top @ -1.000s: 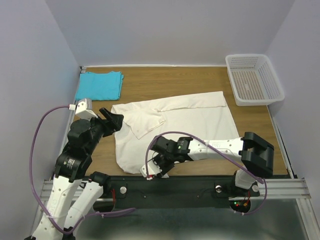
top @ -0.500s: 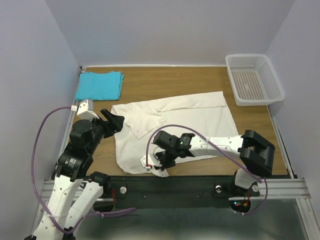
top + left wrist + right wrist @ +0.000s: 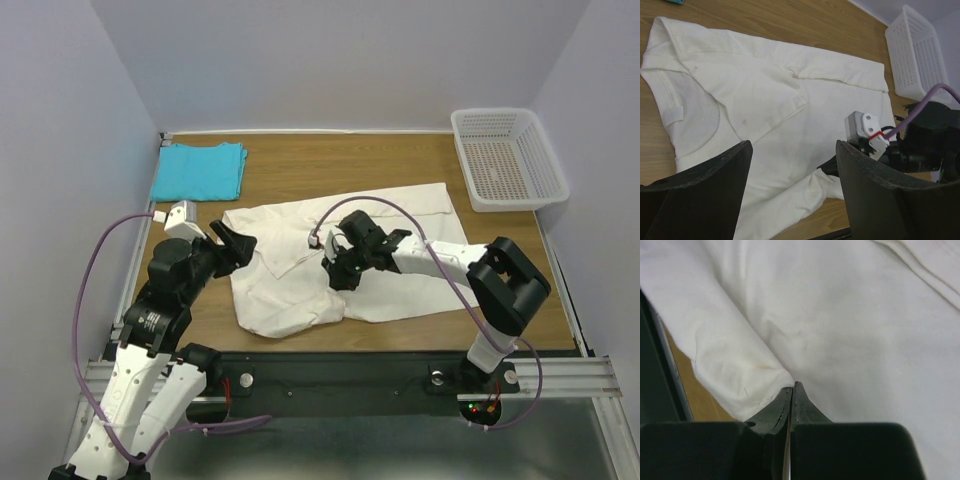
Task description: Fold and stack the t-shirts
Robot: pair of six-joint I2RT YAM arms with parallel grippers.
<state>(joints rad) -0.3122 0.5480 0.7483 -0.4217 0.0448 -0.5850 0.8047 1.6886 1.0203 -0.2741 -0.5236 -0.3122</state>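
The cream-white t-shirt (image 3: 405,225) lies spread across the middle of the table, its near left part doubled over into a rounded fold (image 3: 290,315). My right gripper (image 3: 336,278) is shut on a pinch of that shirt's cloth over the shirt's middle; in the right wrist view the cloth (image 3: 740,365) bunches right at the closed tips (image 3: 792,389). My left gripper (image 3: 240,245) hovers open by the shirt's collar side, with nothing between its fingers (image 3: 695,195). The turquoise t-shirt (image 3: 200,170) lies folded at the far left corner.
A white mesh basket (image 3: 505,160) stands at the far right corner, also in the left wrist view (image 3: 917,55). The right arm's cable (image 3: 400,215) loops above the cream shirt. Walls close in the table on the left, back and right.
My right gripper shut on the cream shirt's near left edge, then carried it away from the table's near edge toward the shirt's middle, folding that part over. The left arm barely moved.
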